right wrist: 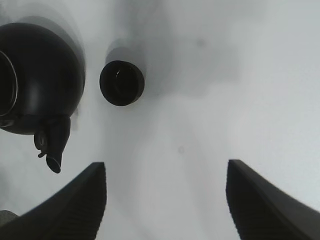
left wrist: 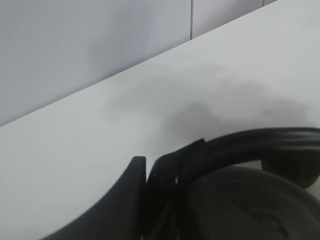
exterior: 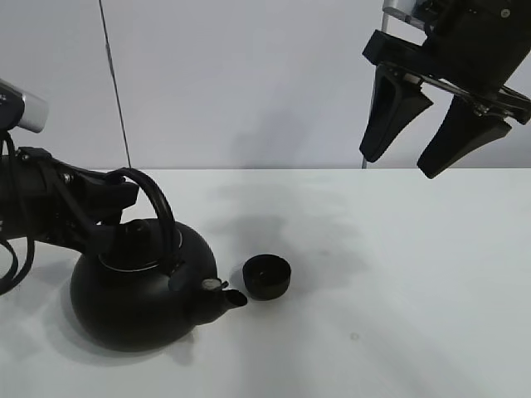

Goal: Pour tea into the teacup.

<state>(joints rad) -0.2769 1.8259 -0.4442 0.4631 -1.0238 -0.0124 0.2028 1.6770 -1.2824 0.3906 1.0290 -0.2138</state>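
Observation:
The big black kettle stands on the white table at the left, its spout pointing past the near side of the teacup. The small black teacup sits just right of the spout, upright and apart from it. My left gripper is shut on the kettle's arched handle. In the left wrist view the fingers pinch the handle above the kettle body. My right gripper hangs high at the upper right, open and holding nothing. Its view looks down on the kettle and teacup past the gripper.
The white table runs to a pale back wall. A thin dark vertical line runs down the wall behind the kettle.

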